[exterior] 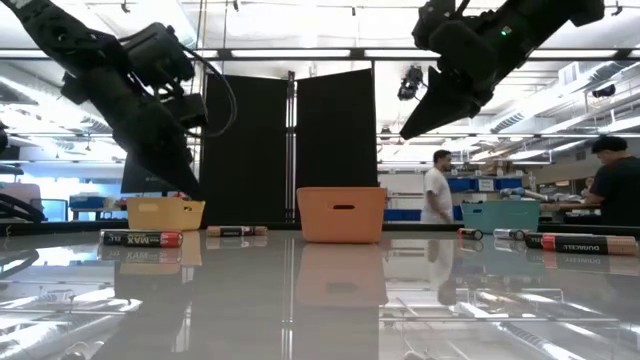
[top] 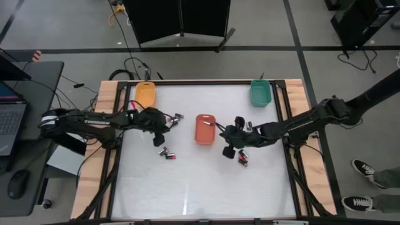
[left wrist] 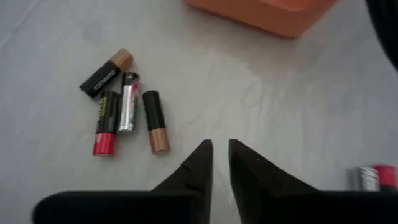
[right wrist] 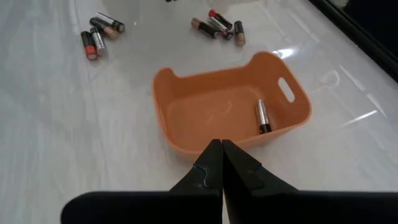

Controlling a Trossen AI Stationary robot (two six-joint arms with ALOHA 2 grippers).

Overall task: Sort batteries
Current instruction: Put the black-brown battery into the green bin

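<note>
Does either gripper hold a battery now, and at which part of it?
Nothing is held. The left gripper has a small empty gap; the right gripper is shut on nothing, above the orange tray.

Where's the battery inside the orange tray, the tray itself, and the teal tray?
battery [right wrist: 262, 116]: right wrist view, middle of its body.
orange tray [right wrist: 180, 137]: right wrist view, near wall.
teal tray [top: 260, 99]: high view, front rim.

Just ahead of the left gripper's [left wrist: 220, 163] fingertips [left wrist: 202, 163] lie four batteries [left wrist: 127, 102] in a loose cluster on the table [left wrist: 280, 106], with another cell [left wrist: 372, 177] off to one side and a tray [left wrist: 261, 12] farther ahead. Directly beyond the right gripper's [right wrist: 221, 163] fingertips [right wrist: 211, 163] sits the middle tray [right wrist: 186, 102] with one battery [right wrist: 263, 116] lying in it; two more clusters of cells [right wrist: 217, 25] lie on the table beyond that tray.
</note>
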